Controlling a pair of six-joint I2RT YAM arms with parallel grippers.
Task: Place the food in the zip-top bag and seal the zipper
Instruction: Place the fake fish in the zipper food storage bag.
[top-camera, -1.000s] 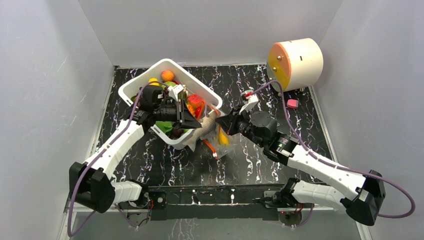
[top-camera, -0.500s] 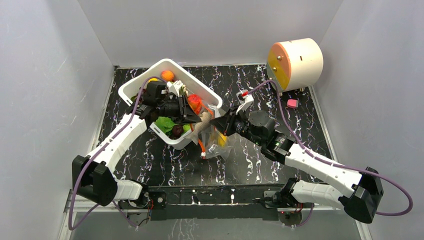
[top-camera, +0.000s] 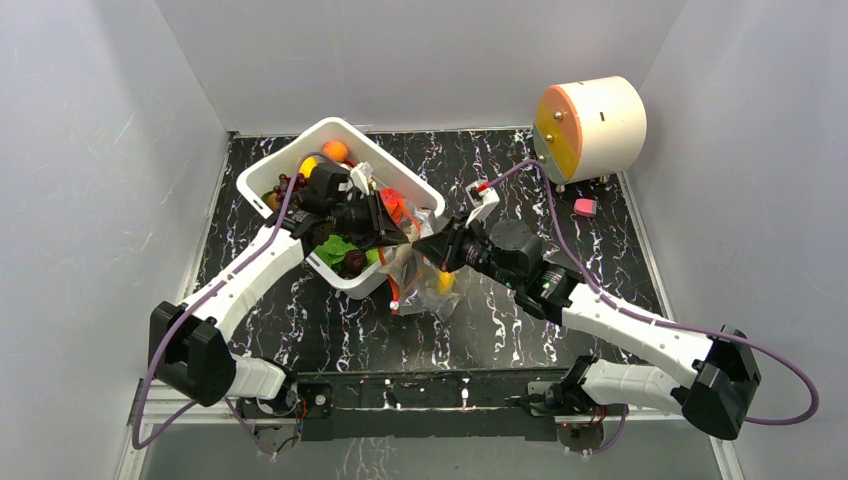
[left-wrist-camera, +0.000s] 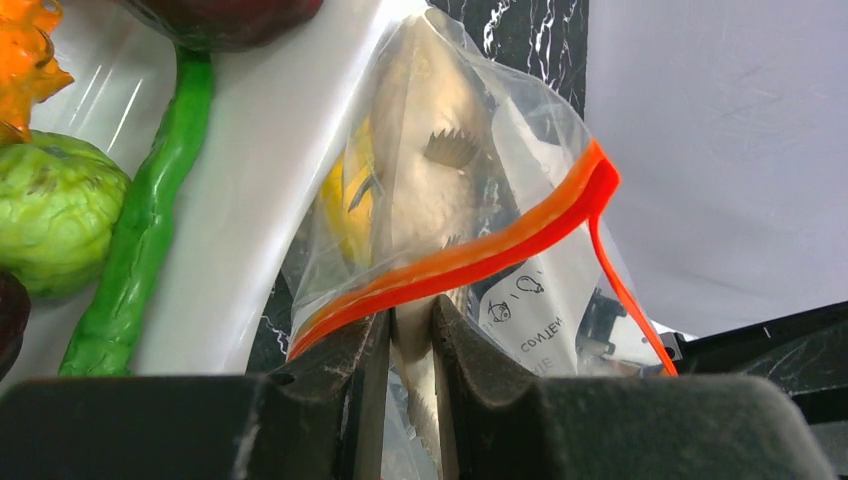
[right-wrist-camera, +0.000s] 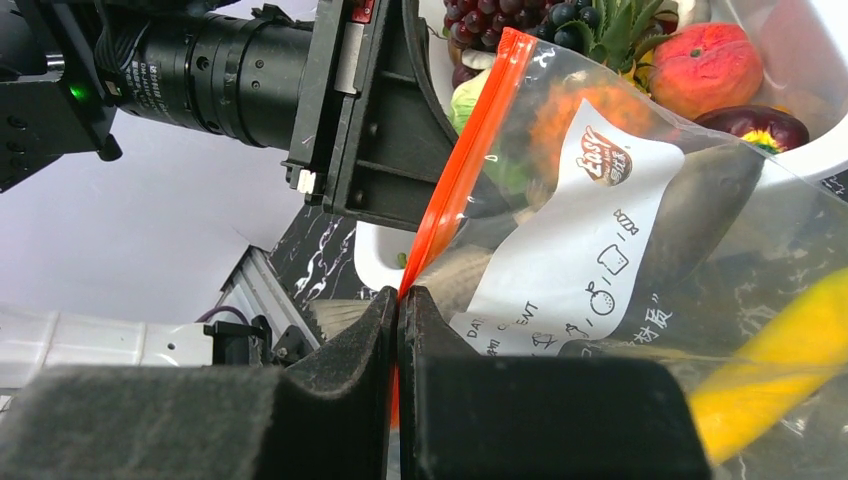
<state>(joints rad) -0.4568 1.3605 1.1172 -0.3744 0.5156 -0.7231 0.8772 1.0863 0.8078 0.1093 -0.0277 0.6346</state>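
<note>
The clear zip-top bag (top-camera: 428, 288) hangs off the white tub's near corner, between the two arms. My left gripper (left-wrist-camera: 410, 312) is shut on the tail of a grey fish (left-wrist-camera: 437, 172), whose body lies inside the bag past the red zipper (left-wrist-camera: 480, 255). A yellow banana (left-wrist-camera: 348, 190) lies in the bag beside the fish. My right gripper (right-wrist-camera: 398, 295) is shut on the zipper (right-wrist-camera: 462, 170) edge and holds the mouth up. The white label (right-wrist-camera: 570, 255) and banana (right-wrist-camera: 785, 350) show through the plastic. More food sits in the tub: grapes (right-wrist-camera: 490, 15), a peach (right-wrist-camera: 705, 70), greens (left-wrist-camera: 55, 215).
The white tub (top-camera: 290, 165) stands at the back left, with the left arm reaching over it. A cream cylinder with an orange face (top-camera: 590, 125) sits at the back right, and a small pink block (top-camera: 585, 207) lies near it. Grey walls close in three sides.
The left gripper has moved slightly towards the back with the fish, which now lies deeper in the bag. The right gripper has shifted left, and the bag has moved left with it.
</note>
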